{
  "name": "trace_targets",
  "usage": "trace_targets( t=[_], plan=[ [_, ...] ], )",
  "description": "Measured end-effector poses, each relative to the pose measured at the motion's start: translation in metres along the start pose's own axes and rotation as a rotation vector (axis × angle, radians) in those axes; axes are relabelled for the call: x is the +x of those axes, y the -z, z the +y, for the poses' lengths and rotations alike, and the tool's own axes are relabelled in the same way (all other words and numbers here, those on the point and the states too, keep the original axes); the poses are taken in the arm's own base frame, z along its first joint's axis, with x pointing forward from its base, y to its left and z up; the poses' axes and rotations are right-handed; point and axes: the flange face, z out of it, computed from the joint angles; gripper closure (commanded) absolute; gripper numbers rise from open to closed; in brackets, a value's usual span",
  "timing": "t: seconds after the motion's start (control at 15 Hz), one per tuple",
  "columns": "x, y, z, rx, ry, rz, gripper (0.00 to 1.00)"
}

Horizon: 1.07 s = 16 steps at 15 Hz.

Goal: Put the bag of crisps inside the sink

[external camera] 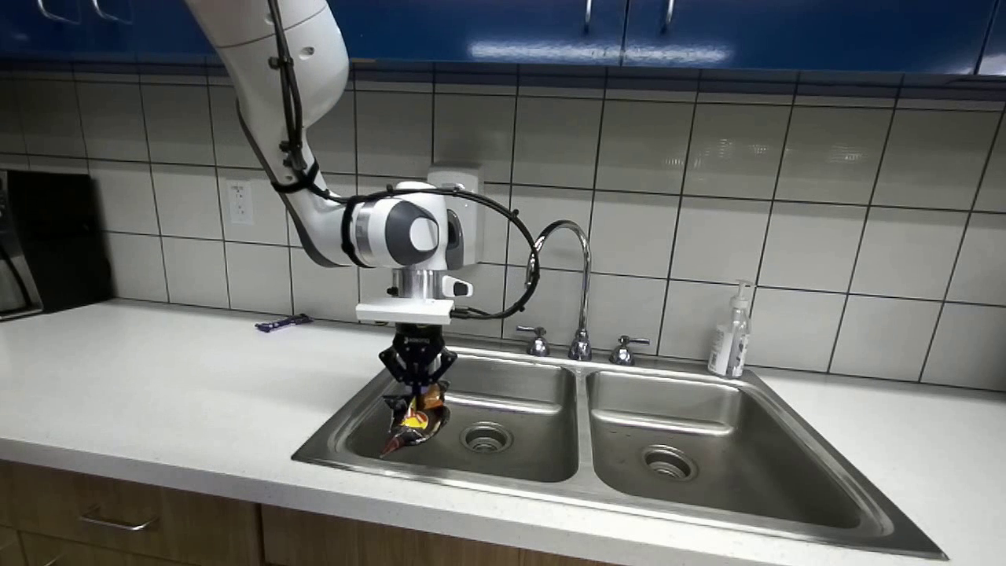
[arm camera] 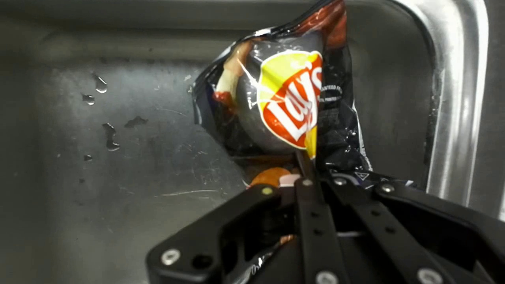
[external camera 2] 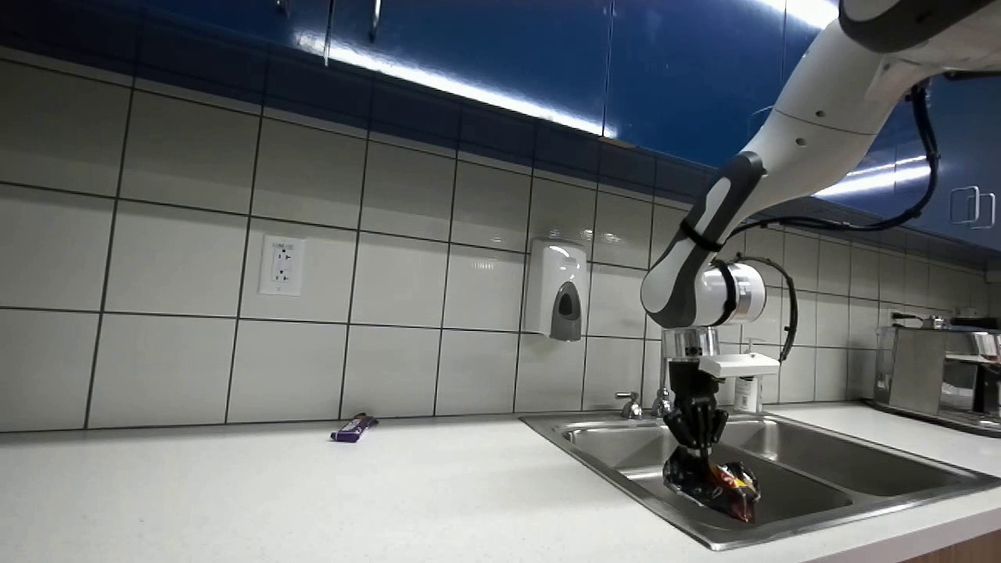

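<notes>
In an exterior view, the arm (external camera: 263, 86) hung bent, its claw (external camera: 417, 391) pointing straight down, pinched on the bag of crisps (external camera: 416, 424) in or just above the left basin of the sink (external camera: 326, 440); I couldn't tell which. In an exterior view, the table (external camera 2: 313, 500) spread wide leftward. In the wrist view, steel floor opened on that view's left, the sink's rim near on its right.

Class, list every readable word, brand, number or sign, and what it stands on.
"Lay's": in white on the shiny black crisps bag.
"ANTEED FR": same bag, cut short.
A small triangle sign: same bag.
Too small, blurred or hidden: the bag's other print, and lettering on the black metal pincer, the clear plastic pump bottle and the white rectangular wall outlet.
</notes>
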Motion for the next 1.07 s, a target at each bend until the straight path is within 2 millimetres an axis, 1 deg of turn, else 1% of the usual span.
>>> trace_targets(
  t=[0.27, 0.53, 0.8, 1.07],
  plan=[
    [0.011, -0.026, 0.017, 0.002, -0.022, -0.027, 1.0],
    [0.025, -0.045, 0.031, -0.001, -0.035, -0.038, 1.0],
    [0.039, -0.067, 0.04, -0.004, -0.041, -0.052, 1.0],
    [0.049, -0.089, 0.045, -0.007, -0.042, -0.066, 1.0]
  ],
)
